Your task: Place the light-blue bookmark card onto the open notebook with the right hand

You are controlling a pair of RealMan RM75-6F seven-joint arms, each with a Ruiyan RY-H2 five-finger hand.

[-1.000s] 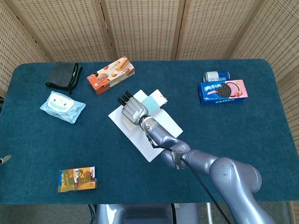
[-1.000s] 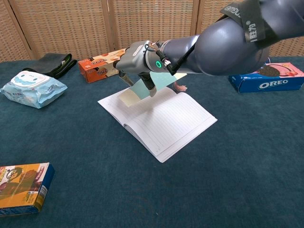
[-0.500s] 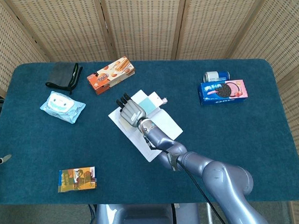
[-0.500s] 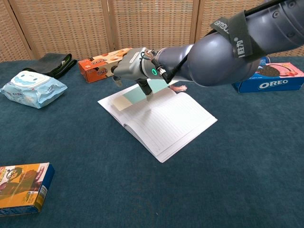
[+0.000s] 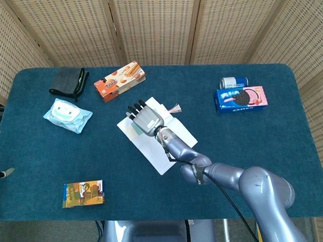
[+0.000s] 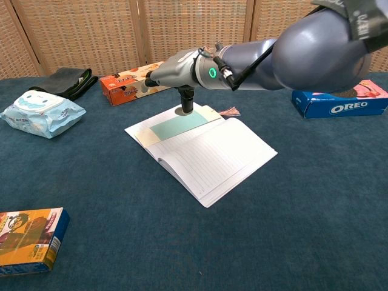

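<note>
- Light-blue rectangular bookmark card (image 6: pixel 179 125) lies flat on the far page of the open lined paper notebook (image 6: pixel 212 159); placement looks done, release step.
- Right hand (image 6: pixel 176 66) hovers over the card, fingers stretched out, thumb pointing down, holding nothing.
- Next: lift clear without dragging the card.
- Head view: hand covers most of the card. Thumb-to-card contact unclear.
- Left hand's fingertips just in frame at the head view's left edge.

A blue-clothed table (image 5: pixel 290 164) carries the open notebook (image 6: pixel 206 154) beneath the right hand (image 5: pixel 148 120), with snack boxes, a wipes pack (image 5: pixel 67 114) and a can (image 5: pixel 233 82) lying around it.
</note>
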